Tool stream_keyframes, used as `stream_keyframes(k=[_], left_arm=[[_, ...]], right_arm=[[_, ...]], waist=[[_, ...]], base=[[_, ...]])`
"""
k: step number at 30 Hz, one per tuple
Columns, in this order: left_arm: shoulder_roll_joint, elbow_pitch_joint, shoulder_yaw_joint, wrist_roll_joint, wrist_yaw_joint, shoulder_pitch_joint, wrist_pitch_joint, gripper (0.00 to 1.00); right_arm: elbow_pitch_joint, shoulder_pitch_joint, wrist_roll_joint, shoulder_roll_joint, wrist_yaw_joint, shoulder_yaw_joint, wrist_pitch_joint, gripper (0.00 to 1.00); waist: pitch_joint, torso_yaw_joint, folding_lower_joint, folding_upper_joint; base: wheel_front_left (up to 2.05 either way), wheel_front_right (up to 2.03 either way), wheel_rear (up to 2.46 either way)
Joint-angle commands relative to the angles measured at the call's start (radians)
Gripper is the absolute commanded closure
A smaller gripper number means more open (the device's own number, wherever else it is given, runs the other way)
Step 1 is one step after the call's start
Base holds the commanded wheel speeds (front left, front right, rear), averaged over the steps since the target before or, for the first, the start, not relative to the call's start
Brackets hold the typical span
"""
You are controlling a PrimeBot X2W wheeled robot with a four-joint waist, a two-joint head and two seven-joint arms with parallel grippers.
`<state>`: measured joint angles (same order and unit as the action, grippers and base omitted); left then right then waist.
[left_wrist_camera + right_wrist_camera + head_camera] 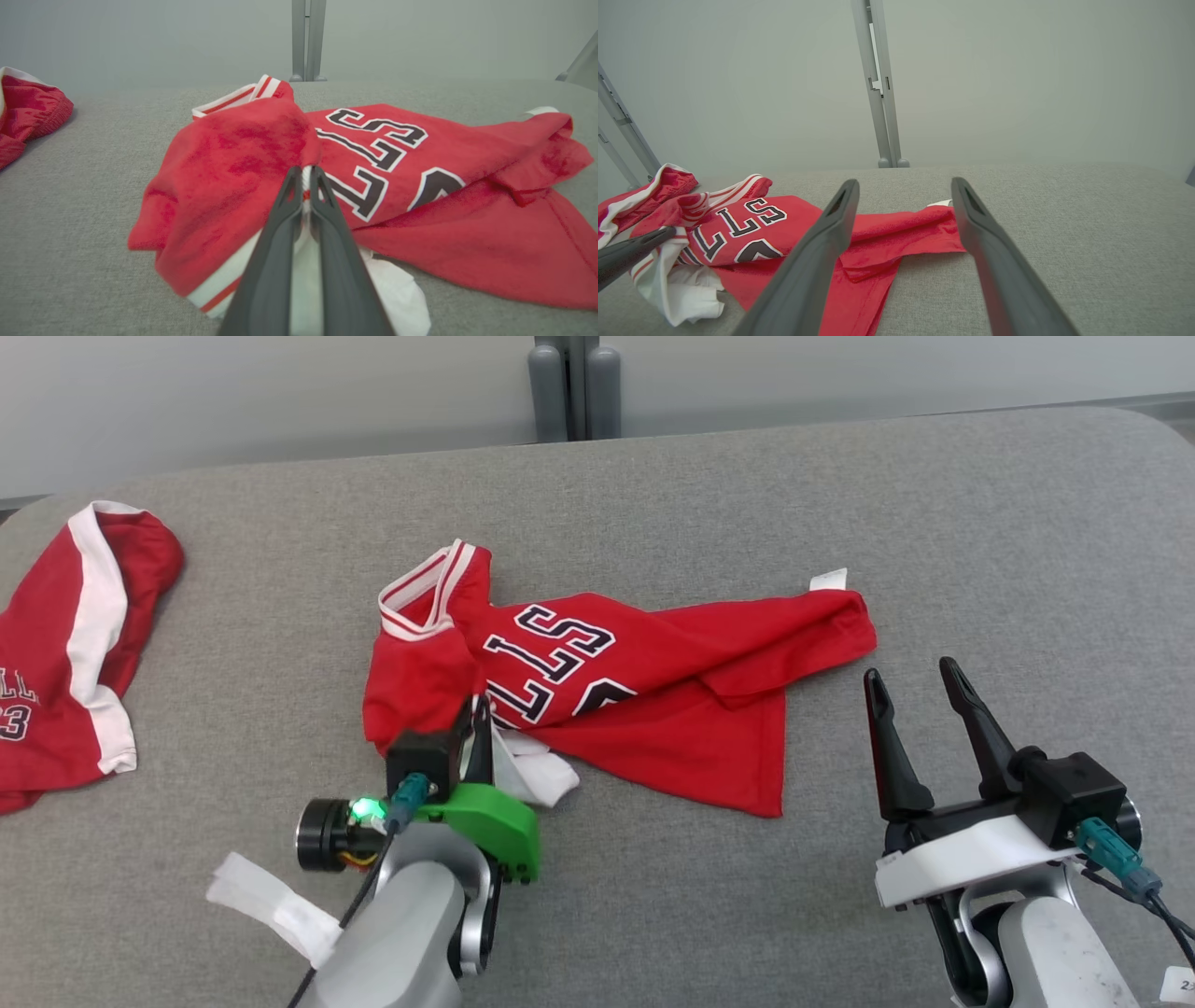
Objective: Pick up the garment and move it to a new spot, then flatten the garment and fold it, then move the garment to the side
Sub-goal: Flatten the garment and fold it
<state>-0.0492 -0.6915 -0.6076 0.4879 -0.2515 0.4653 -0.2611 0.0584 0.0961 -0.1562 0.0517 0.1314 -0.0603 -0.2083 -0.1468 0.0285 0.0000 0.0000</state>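
Note:
A crumpled red jersey [635, 681] with black-and-white lettering and white-striped trim lies in the middle of the grey table [840, 504]. My left gripper [478, 714] is shut on the jersey's near left part, where red cloth and white trim bunch up; in the left wrist view its fingers [301, 173] pinch the fabric [243, 158]. My right gripper [910, 674] stands open above bare table, just right of the jersey's right corner [924, 224], with nothing between its fingers. In the right wrist view the left gripper's dark finger [635, 249] reaches into the jersey's left end.
A second red garment [65, 653] with a white stripe lies at the table's far left edge. A grey post [574, 387] stands behind the table's back edge. A white label [828, 580] sticks out at the jersey's right corner. Bare grey table spreads right and in front.

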Motion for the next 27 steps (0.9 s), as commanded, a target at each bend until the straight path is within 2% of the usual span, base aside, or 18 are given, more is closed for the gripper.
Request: stream_keyframes(k=[1,5,10,13,18,22,24,25,26,27], left_arm=[[-0.007,0.054,0.031,-0.009,0.007,-0.005,-0.005,1.0],[-0.012,0.216,0.157,0.0,0.047,-0.083,-0.004,1.0],[-0.05,0.249,0.252,-0.012,0.088,-0.138,-0.004,1.0],[-0.071,0.195,0.285,0.001,0.11,-0.135,-0.003,1.0],[-0.114,0.01,0.29,0.011,0.115,-0.079,0.086,1.0],[-0.127,-0.086,0.3,0.002,0.105,-0.031,0.053,1.0],[-0.122,-0.117,0.306,0.007,0.118,-0.008,0.033,1.0],[-0.121,-0.129,0.308,0.006,0.118,0.003,0.025,0.83],[-0.123,-0.144,0.312,0.001,0.113,0.016,0.017,0.33],[-0.125,-0.152,0.318,-0.003,0.108,0.026,0.01,0.0]], right_arm=[[0.002,-0.001,0.006,0.0,-0.002,0.003,0.0,0.0],[0.003,-0.012,0.002,0.0,-0.002,0.013,0.002,0.0],[0.011,-0.02,0.001,-0.001,-0.002,0.014,0.009,0.0],[0.016,-0.016,0.003,0.0,-0.002,0.004,0.012,0.0],[0.023,-0.004,0.007,0.0,-0.002,-0.011,0.017,0.0],[0.026,-0.005,0.012,0.0,-0.002,-0.009,0.019,0.0],[0.025,-0.006,0.012,0.0,-0.002,-0.006,0.02,0.0],[0.025,-0.007,0.012,0.0,-0.002,-0.004,0.02,0.0],[0.026,-0.009,0.013,0.0,-0.002,-0.003,0.02,0.0],[0.026,-0.01,0.013,0.0,-0.002,-0.003,0.021,0.0]], waist=[[0.009,-0.015,0.0,0.0],[0.025,-0.043,0.0,0.0],[0.038,-0.084,0.0,0.0],[0.045,-0.098,0.0,0.0],[0.045,-0.101,0.0,0.0],[0.038,-0.097,0.0,0.0],[0.034,-0.096,0.0,0.0],[0.033,-0.097,0.0,0.0],[0.032,-0.098,0.0,0.0],[0.031,-0.1,0.0,0.0]], base=[[0.0,0.0,0.0],[0.0,0.0,0.0],[0.0,0.0,0.0],[0.0,0.0,0.0],[0.0,0.0,0.0],[0.0,0.0,0.0],[0.0,0.0,0.0],[0.0,0.0,0.0],[0.0,0.0,0.0],[0.0,0.0,0.0]])
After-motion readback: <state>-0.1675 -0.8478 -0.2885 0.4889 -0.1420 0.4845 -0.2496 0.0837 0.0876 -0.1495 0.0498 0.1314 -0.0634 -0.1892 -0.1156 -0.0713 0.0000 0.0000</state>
